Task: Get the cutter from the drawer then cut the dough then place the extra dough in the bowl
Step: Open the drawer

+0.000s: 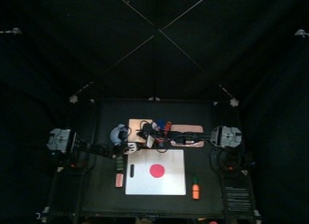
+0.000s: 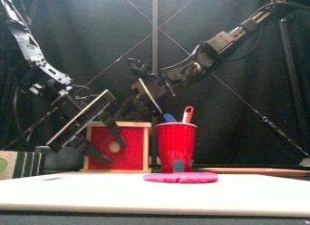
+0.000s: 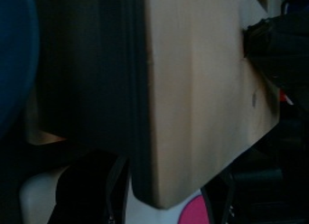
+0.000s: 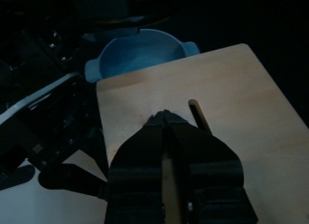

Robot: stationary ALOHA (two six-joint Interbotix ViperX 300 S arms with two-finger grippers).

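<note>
The pale wooden box (image 2: 118, 129) with its red drawer front (image 2: 127, 147) stands at the back of the table. My left gripper (image 2: 107, 143) is at the drawer front, jaws apart, with the box corner (image 3: 193, 101) close before it. My right gripper (image 4: 169, 126) rests shut on the box's top (image 4: 229, 92), next to the slot. A flat red dough disc (image 1: 154, 170) lies on the white cutting board (image 1: 175, 184). The blue-grey bowl (image 4: 135, 54) stands left of the box. No cutter is visible.
A red cup (image 2: 176, 145) holding a blue and a red toy knife stands right of the box. A pink block (image 1: 119, 181) lies left of the board, and an orange toy (image 1: 196, 189) lies at its right edge.
</note>
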